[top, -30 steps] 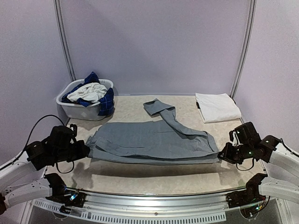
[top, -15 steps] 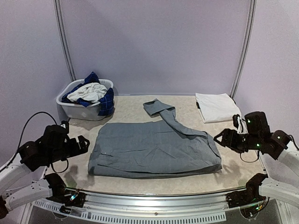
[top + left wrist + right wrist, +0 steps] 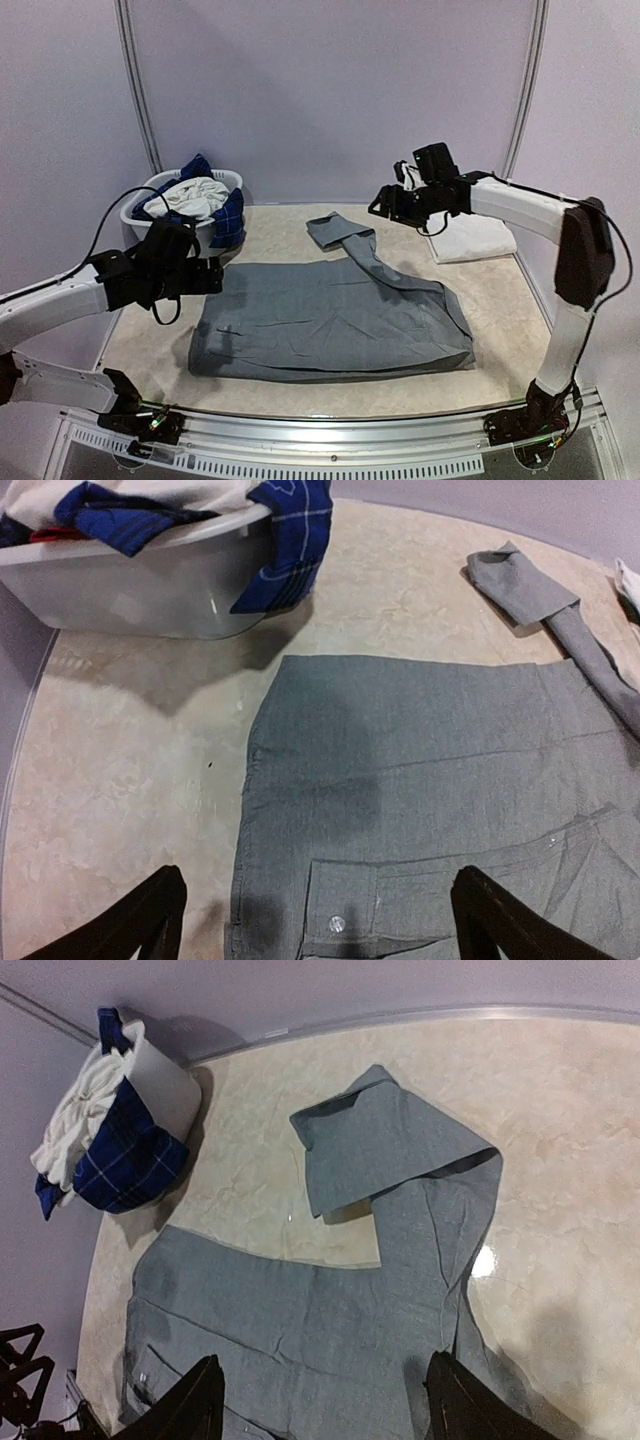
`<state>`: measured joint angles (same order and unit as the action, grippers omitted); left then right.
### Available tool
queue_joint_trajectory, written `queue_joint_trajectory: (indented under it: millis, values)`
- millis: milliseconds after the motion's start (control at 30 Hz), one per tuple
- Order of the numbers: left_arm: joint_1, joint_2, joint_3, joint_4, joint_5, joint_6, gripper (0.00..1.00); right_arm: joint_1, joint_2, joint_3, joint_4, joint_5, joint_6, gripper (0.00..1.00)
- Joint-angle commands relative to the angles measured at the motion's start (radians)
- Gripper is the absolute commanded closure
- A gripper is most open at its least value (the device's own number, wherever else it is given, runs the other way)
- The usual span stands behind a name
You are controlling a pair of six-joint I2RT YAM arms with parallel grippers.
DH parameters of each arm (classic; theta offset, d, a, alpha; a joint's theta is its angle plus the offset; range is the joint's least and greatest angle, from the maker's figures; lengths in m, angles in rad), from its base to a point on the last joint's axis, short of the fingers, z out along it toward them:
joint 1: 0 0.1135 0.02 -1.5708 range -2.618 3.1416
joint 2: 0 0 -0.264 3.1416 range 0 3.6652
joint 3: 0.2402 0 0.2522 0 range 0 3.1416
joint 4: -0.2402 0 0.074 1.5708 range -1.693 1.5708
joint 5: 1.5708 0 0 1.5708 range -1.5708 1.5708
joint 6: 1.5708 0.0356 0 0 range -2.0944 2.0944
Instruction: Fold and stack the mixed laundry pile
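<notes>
A grey garment (image 3: pixel 330 315) lies folded flat in the middle of the table, with a long strip (image 3: pixel 345 235) trailing to the back. In the left wrist view the garment (image 3: pixel 420 750) shows a buttoned sleeve cuff. My left gripper (image 3: pixel 215 277) hovers open over its left edge, and nothing lies between the fingers (image 3: pixel 318 905). My right gripper (image 3: pixel 383 205) hangs open high above the back of the table, looking down on the strip (image 3: pixel 380 1135) and the garment (image 3: pixel 330 1310). White and blue plaid pieces (image 3: pixel 195 198) of the laundry pile fill the basket.
The white oval basket (image 3: pixel 160 235) stands at the back left, with plaid cloth (image 3: pixel 290 540) draped over its rim. A folded white piece (image 3: pixel 470 235) lies at the back right. The table's front edge runs just below the garment.
Both grippers opened and let go of the grey garment, which dropped flat. The left gripper rose over its left edge. The right arm swung up to the back above the strip.
</notes>
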<state>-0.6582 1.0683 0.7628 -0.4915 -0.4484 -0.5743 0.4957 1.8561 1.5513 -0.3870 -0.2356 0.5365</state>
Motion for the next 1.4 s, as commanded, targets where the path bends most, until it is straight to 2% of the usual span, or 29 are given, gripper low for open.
queue_joint_trajectory:
  millis: [0,133,300,467,767,1067,1200,1367]
  values:
    - [-0.003,0.075,0.027,0.07,0.028,0.06,0.07,-0.048,0.262,0.288,-0.078,-0.127,-0.024,0.31]
    - [-0.003,0.107,0.014,0.091,0.045,0.052,0.09,-0.068,0.458,0.466,-0.197,-0.151,-0.028,0.31]
    - [-0.003,0.126,-0.005,0.116,0.071,0.051,0.11,-0.08,0.53,0.447,-0.206,-0.176,-0.019,0.32]
    - [-0.003,0.149,-0.006,0.125,0.076,0.053,0.12,-0.081,0.536,0.367,-0.151,-0.213,-0.019,0.38]
    - [-0.003,0.164,-0.018,0.14,0.092,0.051,0.15,-0.081,0.586,0.362,-0.112,-0.261,-0.005,0.63]
    - [-0.003,0.16,-0.034,0.146,0.087,0.053,0.15,-0.081,0.582,0.366,-0.1,-0.238,-0.01,0.97]
    - [-0.003,0.154,-0.037,0.147,0.078,0.06,0.16,-0.086,0.585,0.406,-0.129,-0.226,-0.022,0.99]
    - [-0.003,0.158,-0.008,0.13,0.054,0.085,0.16,-0.161,0.58,0.495,-0.173,-0.202,-0.076,0.99]
